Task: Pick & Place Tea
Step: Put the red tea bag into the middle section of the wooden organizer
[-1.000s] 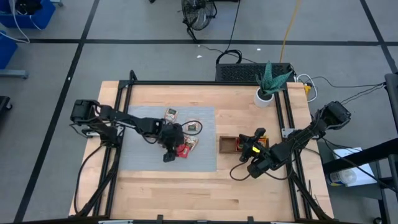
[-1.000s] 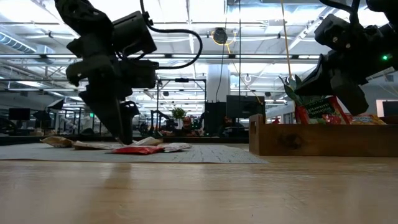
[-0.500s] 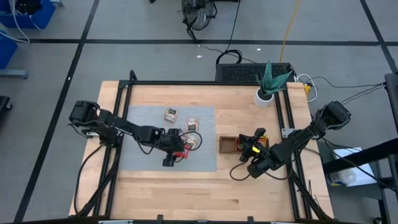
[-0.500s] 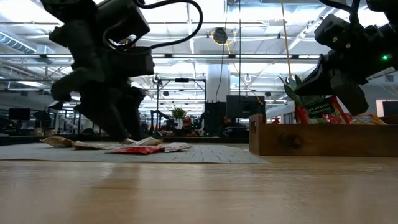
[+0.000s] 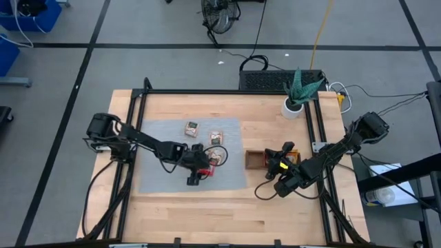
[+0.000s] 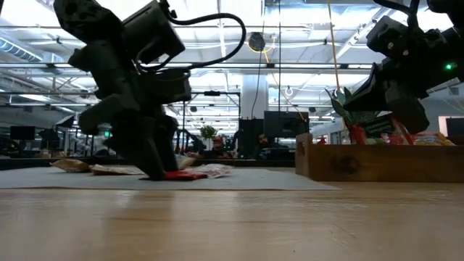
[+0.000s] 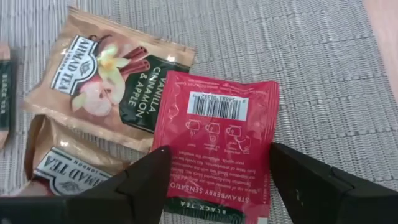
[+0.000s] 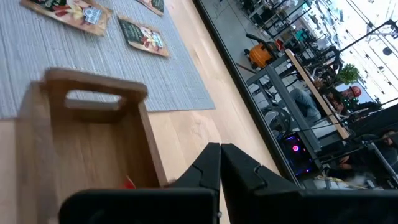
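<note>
Best to go straight down over the red tea sachet (image 7: 214,146) on the grey mat (image 5: 155,138), keep one finger on each side of it, and squeeze gently without catching the tan vanilla sachet (image 7: 109,78) tucked just beside it. Left gripper (image 7: 214,186) part open and down low at the mat, one finger on each side of the red sachet, nothing squeezed or lifted yet. Right gripper (image 8: 219,163) pinched tight shut on nothing, waiting by the wooden tray (image 5: 253,160), well apart from the mat.
</note>
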`<action>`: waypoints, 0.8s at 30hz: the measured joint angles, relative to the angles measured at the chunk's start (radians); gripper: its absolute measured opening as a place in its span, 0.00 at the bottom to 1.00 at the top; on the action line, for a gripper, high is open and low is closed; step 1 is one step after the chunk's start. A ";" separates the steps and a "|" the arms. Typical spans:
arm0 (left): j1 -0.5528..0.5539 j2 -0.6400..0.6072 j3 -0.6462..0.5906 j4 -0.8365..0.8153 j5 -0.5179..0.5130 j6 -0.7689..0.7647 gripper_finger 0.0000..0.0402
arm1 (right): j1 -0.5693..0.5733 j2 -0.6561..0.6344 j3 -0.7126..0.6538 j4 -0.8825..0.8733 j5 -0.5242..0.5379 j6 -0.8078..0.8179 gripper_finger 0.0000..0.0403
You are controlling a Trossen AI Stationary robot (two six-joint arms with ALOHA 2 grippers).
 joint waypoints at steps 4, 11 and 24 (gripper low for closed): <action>0.002 0.009 -0.002 0.023 0.018 -0.006 0.67 | 0.000 0.000 0.000 0.001 0.000 -0.002 0.00; -0.001 0.003 -0.003 0.025 0.033 0.011 0.44 | 0.000 0.000 0.000 0.001 0.000 -0.002 0.00; -0.041 -0.097 0.085 -0.011 0.161 0.205 0.02 | -0.002 0.000 0.000 0.105 0.001 -0.065 0.00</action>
